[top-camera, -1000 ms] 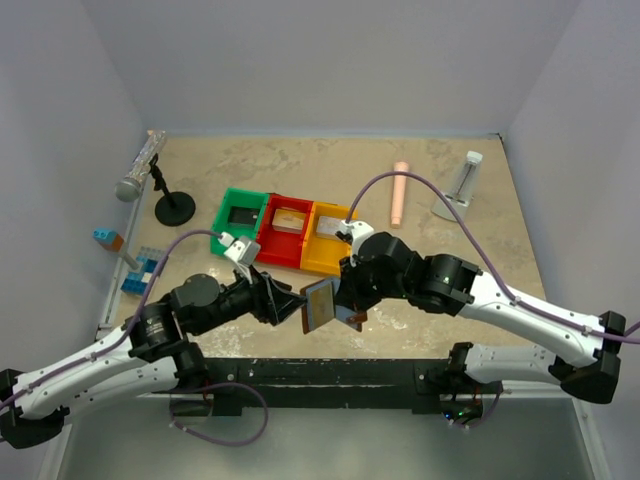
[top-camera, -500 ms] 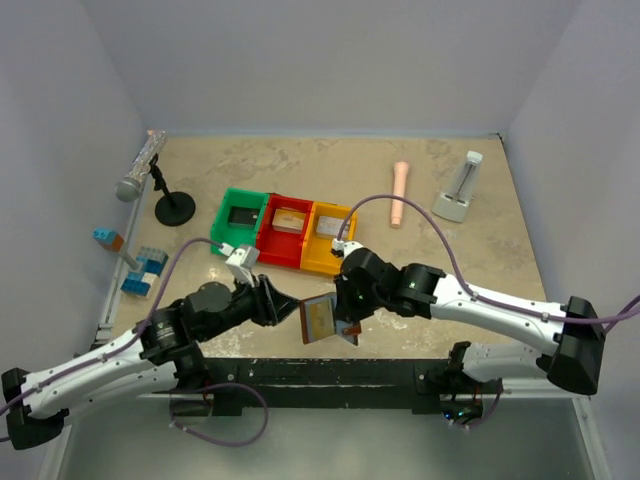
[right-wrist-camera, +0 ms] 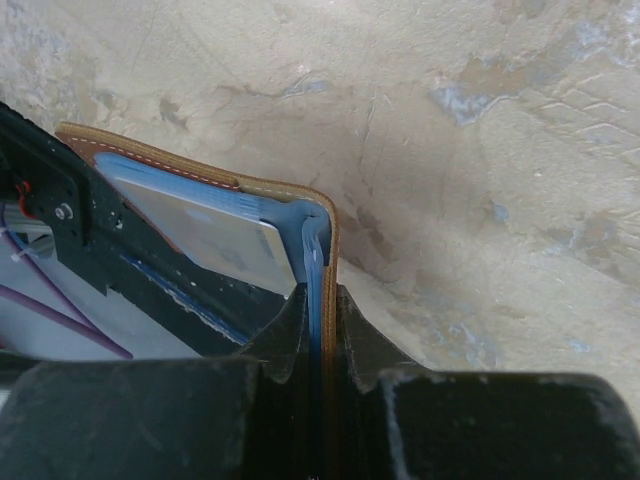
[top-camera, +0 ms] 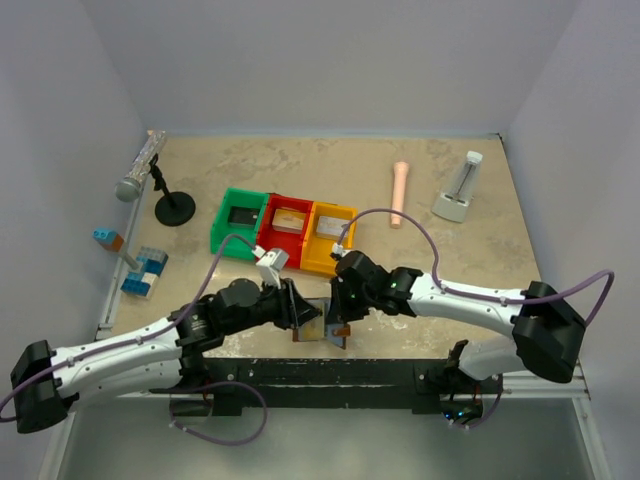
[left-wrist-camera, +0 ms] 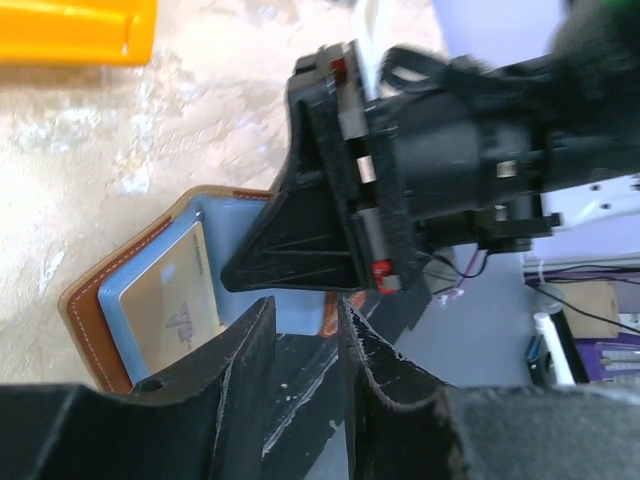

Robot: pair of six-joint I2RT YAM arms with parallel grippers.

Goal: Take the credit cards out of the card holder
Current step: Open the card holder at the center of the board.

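Table [top-camera: 450,260]: we see a beige, marbled top with pale walls on three sides.
Left arm [top-camera: 130,345]: it reaches in from the near left corner towards the near middle of the table.
Right arm [top-camera: 470,300]: it reaches in from the near right and meets the left arm at the same spot.
Bins: a green bin [top-camera: 225,225], a red bin [top-camera: 268,245] and a yellow bin [top-camera: 322,266] stand in a touching row behind the two grippers. We read no writing on them.
Microphone [top-camera: 138,170]: it sits tilted on a black stand at the far left.
Blue blocks [top-camera: 145,272]: they lie at the left edge, near a smaller blue and orange block [top-camera: 107,238].
Card holder [top-camera: 318,322]: it is held up open at the near edge of the table, between the grippers. It is brown outside with pale stitching and blue-grey inside.
Pink cylinder [top-camera: 400,195]: it lies on the far right, beside a white upright object [top-camera: 460,188].
Right gripper [right-wrist-camera: 320,295]: it is clamped on one flap of the card holder, with blue lining and brown rim pinched between the fingers.
Left gripper [left-wrist-camera: 303,308]: its jaws stand a narrow gap apart at the holder's near edge, and we see nothing clamped between them.
Card [left-wrist-camera: 170,305]: a gold-toned card sits in the blue-grey pocket.
Writing: the card carries a pale mark that we cannot read.
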